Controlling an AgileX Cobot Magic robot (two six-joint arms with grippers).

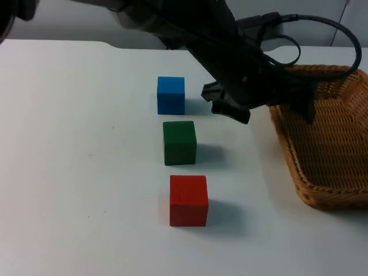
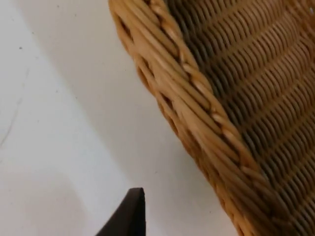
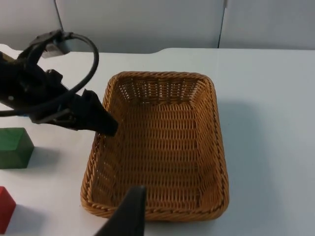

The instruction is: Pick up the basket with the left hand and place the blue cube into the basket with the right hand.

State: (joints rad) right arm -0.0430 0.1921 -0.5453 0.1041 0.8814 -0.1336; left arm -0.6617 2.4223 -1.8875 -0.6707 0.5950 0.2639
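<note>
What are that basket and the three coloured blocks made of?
The basket looks like woven wicker or rattan: tan strands in visible rows, braided rim. The blue cube, green cube and red cube look like matte painted wood or foam, with flat colour and no shine; I cannot tell which.

The basket [image 3: 157, 147] is rough woven wicker; the blue cube [image 1: 171, 95] looks smooth and matt.

Three cubes lining up front to back on the table [image 1: 69, 172], basket [image 1: 328, 155] sitting to their right, left gripper [image 1: 307, 109] hanging at its left rim.
</note>
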